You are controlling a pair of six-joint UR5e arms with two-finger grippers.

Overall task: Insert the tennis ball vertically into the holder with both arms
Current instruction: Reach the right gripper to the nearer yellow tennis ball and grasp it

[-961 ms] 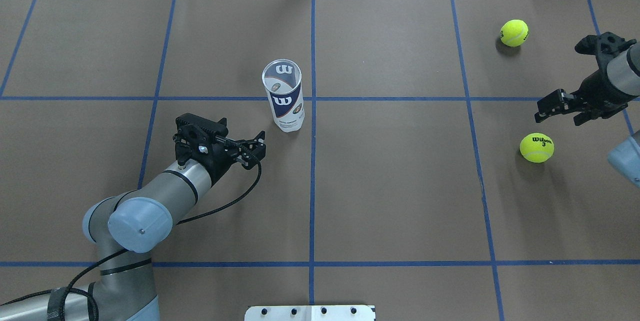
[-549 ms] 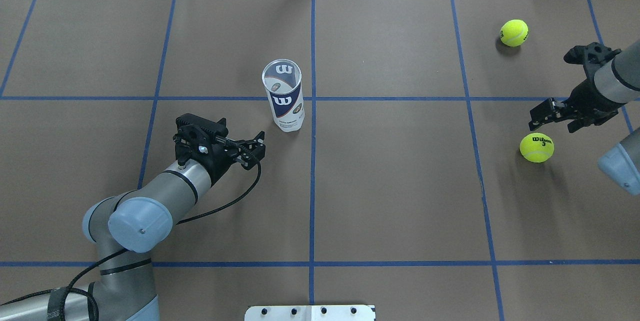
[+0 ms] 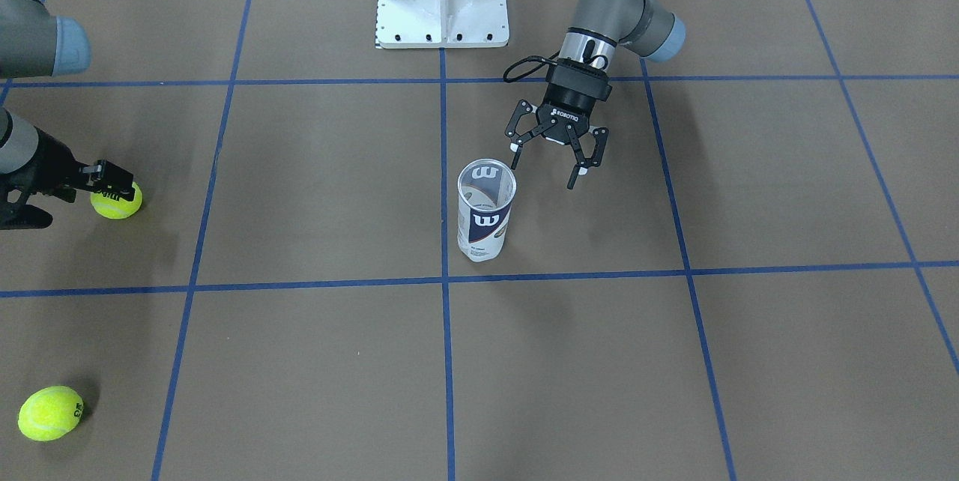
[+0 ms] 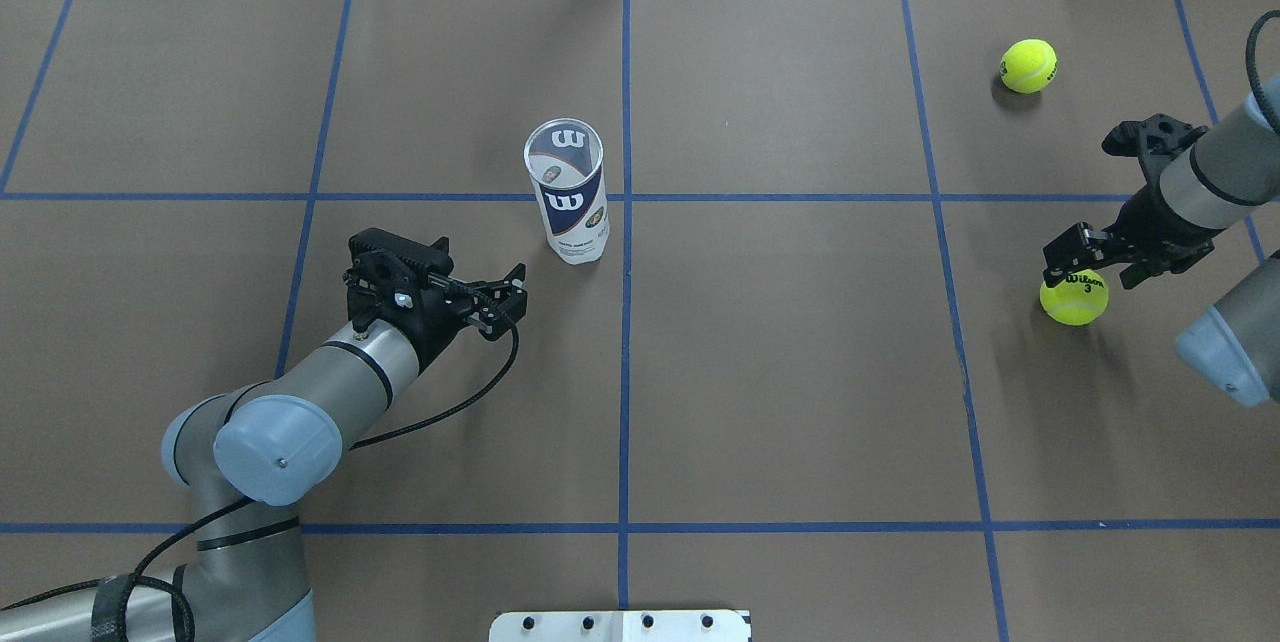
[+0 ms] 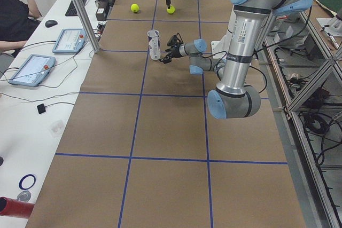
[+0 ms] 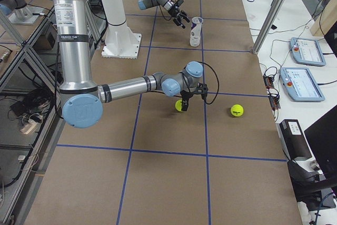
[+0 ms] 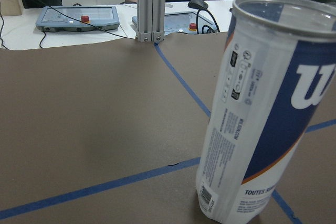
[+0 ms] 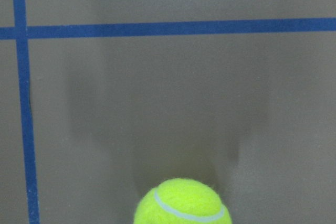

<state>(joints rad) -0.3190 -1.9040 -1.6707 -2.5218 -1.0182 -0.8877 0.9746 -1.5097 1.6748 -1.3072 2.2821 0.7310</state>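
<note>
Two arms are sharing the job. Your left gripper [image 4: 505, 300] is hovering with fingers spread just beside the holder [image 4: 567, 192], likely to steady that slick, clear, upright cylinder near table centre. Your right gripper [image 4: 1092, 268] is hanging, jaws parted, over the fuzzy round tennis ball [image 4: 1074, 300].

Glossy clear plastic holder [image 4: 566, 207] (smooth), fuzzy tennis ball [image 4: 1074, 298]

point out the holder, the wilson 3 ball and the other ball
holder [image 4: 568, 203], overhead view, on its navy label
wilson 3 ball [image 4: 1078, 302], overhead view, just below its print
other ball [image 4: 1028, 65], overhead view, middle of its felt
</note>
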